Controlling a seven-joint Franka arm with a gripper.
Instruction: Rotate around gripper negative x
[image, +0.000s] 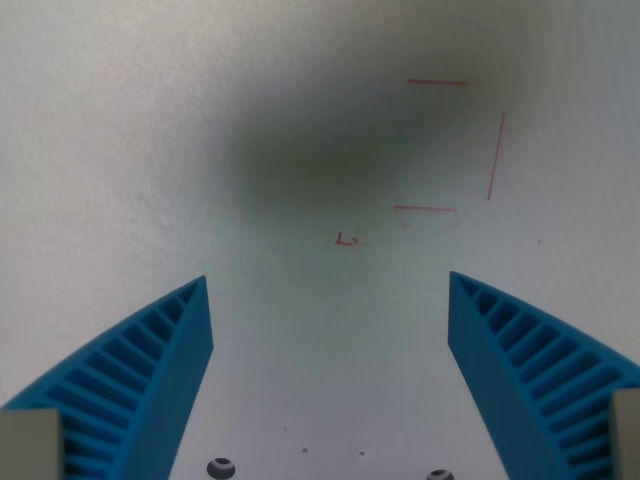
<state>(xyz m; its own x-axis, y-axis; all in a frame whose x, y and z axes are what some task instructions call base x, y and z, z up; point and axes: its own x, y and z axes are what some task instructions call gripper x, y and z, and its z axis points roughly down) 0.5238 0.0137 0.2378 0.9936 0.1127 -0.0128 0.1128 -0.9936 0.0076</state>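
Observation:
My gripper (328, 284) points down at a pale surface (120, 150) in the wrist view. Its two blue ribbed fingers show at the bottom: one finger (150, 370) on the wrist view's left, the other finger (530, 365) on the wrist view's right. They stand wide apart, open, with nothing between them. A dark blurred shadow (320, 145) lies on the surface above the fingertips.
Thin red lines (495, 155) drawn on the surface form part of a rectangle at the upper right. A small red mark (346, 239) sits near the middle. Two dark screw heads (220, 467) show at the bottom edge.

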